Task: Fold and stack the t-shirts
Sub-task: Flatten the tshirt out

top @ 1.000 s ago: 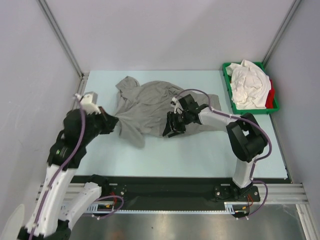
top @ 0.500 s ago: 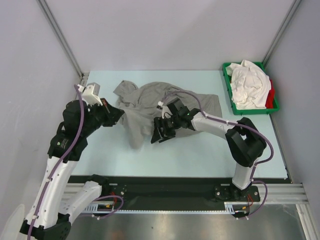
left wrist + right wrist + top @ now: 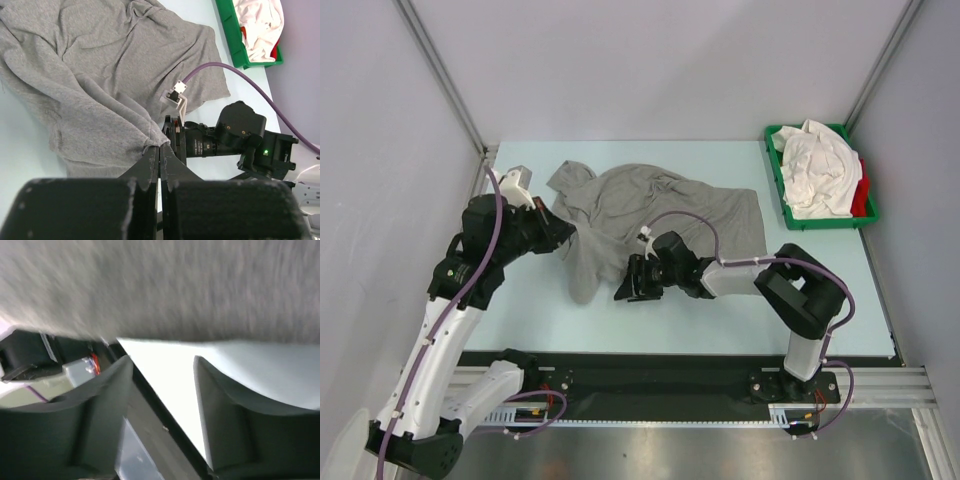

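The left hand [image 3: 160, 147] pinches the grey shirt [image 3: 660, 205] at its left edge, probably to anchor it for flattening on the tabletop [image 3: 740, 310]. The right hand [image 3: 628, 280], spread and empty, sits low beside the near hem, seemingly ready to catch it. In the tray [image 3: 775, 175] the other shirts [image 3: 815, 165] wait.

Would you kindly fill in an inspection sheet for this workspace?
Surface: pale blue table top, flat.
Job's things: heather grey cotton t-shirt lying rumpled, unfolded; white t-shirts and a red one heaped in green plastic tray.
Clutter: nothing seen.
End effectors: left end effector shut, pinching the grey t-shirt's edge; right end effector open, empty, at its near edge.
Cables: purple cable along each arm; the right one arcs above the t-shirt.
Surroundings: plain grey walls, metal corner posts.
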